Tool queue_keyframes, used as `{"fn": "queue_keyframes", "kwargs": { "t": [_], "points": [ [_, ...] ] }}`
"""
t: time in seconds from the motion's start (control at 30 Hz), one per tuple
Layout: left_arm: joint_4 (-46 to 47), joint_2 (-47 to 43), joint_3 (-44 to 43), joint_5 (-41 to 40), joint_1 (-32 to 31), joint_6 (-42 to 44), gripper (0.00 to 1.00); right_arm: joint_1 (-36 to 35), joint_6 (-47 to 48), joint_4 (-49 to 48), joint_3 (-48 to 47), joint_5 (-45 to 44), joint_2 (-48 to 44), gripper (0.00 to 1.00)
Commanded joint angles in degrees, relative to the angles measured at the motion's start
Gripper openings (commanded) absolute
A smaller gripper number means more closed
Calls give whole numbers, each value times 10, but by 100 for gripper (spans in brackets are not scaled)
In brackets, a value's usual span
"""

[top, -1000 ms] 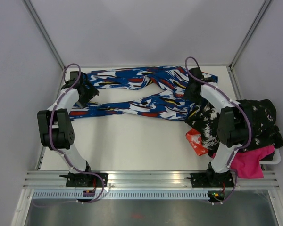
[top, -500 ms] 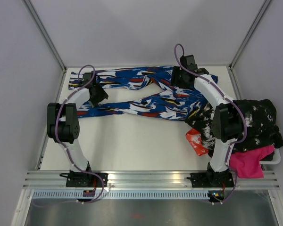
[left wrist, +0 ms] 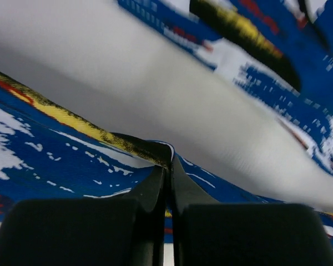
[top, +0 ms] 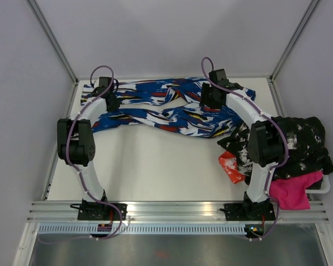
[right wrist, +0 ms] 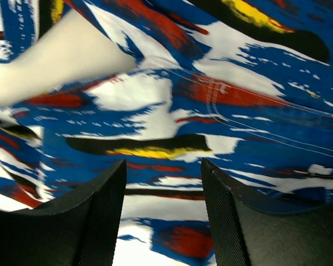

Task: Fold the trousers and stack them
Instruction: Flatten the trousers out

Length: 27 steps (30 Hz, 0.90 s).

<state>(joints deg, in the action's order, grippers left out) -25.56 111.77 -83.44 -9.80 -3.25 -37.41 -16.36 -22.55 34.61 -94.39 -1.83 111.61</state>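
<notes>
As the trousers (top: 166, 108) lie along the table's (top: 155, 166) far side, folding seems underway.
The left gripper (left wrist: 167, 169) pinches a leg edge, likely to carry it; the right gripper (right wrist: 162, 166) hangs spread above.

White table (top: 155, 172), matte, evenly lit. Plain pale grey walls (top: 172, 33) on three sides. Slanted aluminium posts (top: 53, 44) at back corners. Slotted aluminium rail (top: 177, 209) along near edge, grey metal sheet (top: 172, 249) below.
</notes>
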Motion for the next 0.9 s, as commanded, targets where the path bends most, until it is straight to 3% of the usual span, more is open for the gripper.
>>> {"fn": "queue_keyframes", "kwargs": {
  "t": [0.0,0.17,0.3,0.4,0.43,0.47,0.53,0.57,0.63,0.67,0.8,0.87],
  "points": [
    [120,-67,-16,-108,4,76,2,-2,-29,-8,-5,-27,19,62],
    [291,-154,48,-6,2,145,2,-3,-41,-13,-15,-27,34,62],
    [267,-203,97,21,-8,144,2,-2,-42,-14,-19,-21,43,62],
    [264,-269,194,32,-21,145,3,-2,-45,-13,-14,-22,45,62],
    [244,-285,218,36,-24,141,7,-2,-47,-13,-12,-21,45,62],
    [219,-310,256,22,-25,121,21,-3,-47,-13,-8,-21,45,62],
    [160,-328,277,-6,-25,95,39,-2,-48,-12,-4,-22,45,62],
    [102,-336,288,-32,-25,74,62,-2,-48,-9,-4,-23,45,63],
    [62,-361,305,-73,-25,42,81,-2,-44,-5,-4,-21,49,63],
    [40,-370,310,-88,-24,28,95,-3,-42,1,-5,-20,51,63],
    [53,-373,303,-98,7,-35,100,-3,-33,16,-18,-7,64,64],
    [21,-319,251,-68,55,-105,100,-3,-28,16,-23,5,70,64]
  ]
}}
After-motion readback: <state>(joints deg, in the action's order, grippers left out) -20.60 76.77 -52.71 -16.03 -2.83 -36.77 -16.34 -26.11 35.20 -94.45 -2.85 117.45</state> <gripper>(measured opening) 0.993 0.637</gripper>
